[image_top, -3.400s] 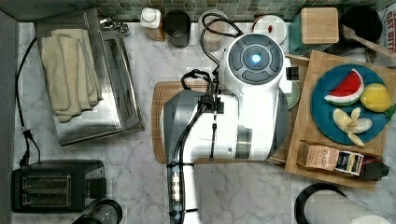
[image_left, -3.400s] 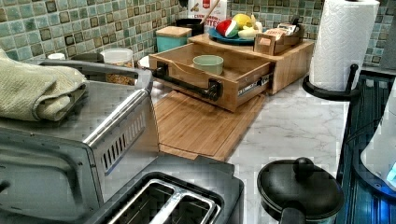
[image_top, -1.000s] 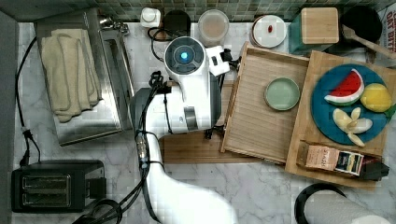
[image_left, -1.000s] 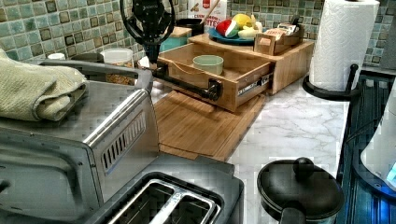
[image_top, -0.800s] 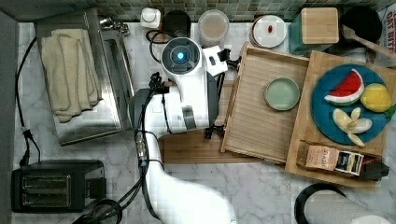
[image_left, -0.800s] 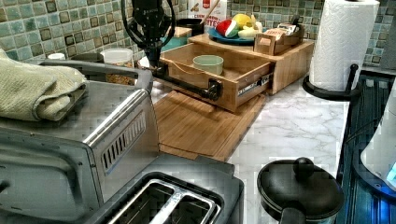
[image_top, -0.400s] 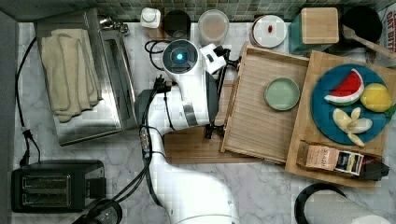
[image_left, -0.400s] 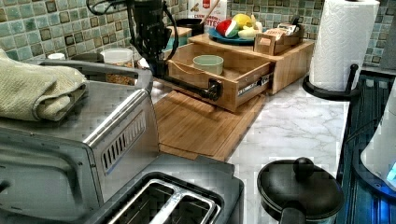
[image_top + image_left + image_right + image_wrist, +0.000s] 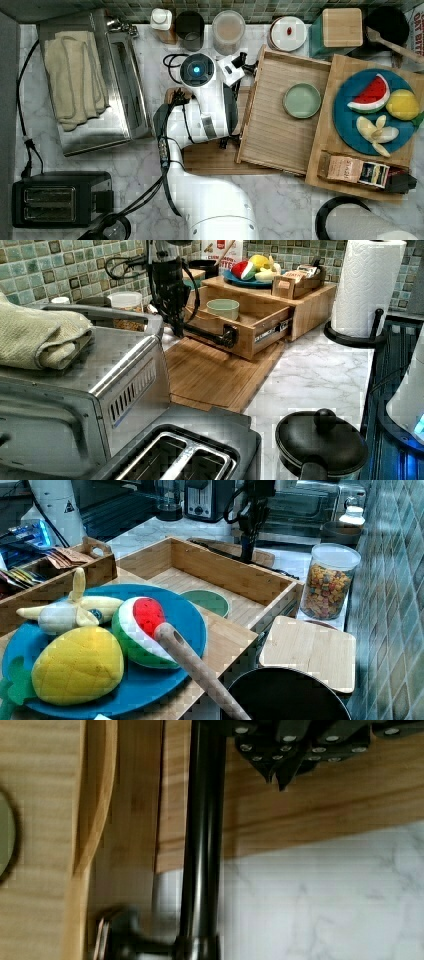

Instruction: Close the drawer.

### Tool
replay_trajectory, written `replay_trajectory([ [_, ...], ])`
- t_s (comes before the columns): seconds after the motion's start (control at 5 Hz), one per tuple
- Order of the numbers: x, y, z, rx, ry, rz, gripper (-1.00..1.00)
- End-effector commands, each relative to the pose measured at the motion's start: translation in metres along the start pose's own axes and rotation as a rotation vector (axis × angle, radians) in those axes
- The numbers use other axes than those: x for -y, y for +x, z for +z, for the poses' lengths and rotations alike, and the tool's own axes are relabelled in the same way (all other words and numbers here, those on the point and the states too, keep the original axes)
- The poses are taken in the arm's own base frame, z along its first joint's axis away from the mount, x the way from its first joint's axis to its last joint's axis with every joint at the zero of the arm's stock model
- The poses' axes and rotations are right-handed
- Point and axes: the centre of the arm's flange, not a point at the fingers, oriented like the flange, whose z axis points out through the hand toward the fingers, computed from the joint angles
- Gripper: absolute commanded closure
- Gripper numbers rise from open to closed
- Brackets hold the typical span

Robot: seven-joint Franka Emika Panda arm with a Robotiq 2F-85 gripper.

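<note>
The drawer (image 9: 280, 135) is a shallow light-wood tray pulled out from under the slab top (image 9: 320, 150). A pale green bowl (image 9: 301, 100) sits on its floor. Along its front runs a black bar handle (image 9: 207, 332), close up in the wrist view (image 9: 200, 845). My gripper (image 9: 280, 775) is shut with nothing in it, its tips just beside the bar on the side away from the drawer. In the left view the gripper (image 9: 176, 327) hangs low at the handle's far end. The right view has the gripper (image 9: 246, 555) just beyond the drawer's front wall.
A flat cutting board (image 9: 220, 370) lies on the marble under and before the drawer. A toaster oven (image 9: 95, 85) with a towel stands at the top view's left, with a toaster (image 9: 60, 200) below it. Jars (image 9: 227, 30) line the back wall. A blue fruit plate (image 9: 375, 110) tops the slab.
My arm has come down and toward the drawer's front, bringing the gripper from high up to beside the handle bar. The drawer and bowl have not moved.
</note>
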Motion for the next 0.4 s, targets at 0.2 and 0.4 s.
replay_trajectory([
  [0.2, 0.005, 0.015, -0.006, -0.087, 0.035, -0.037, 1.0],
  [0.4, -0.006, 0.011, -0.006, -0.123, 0.005, -0.036, 1.0],
])
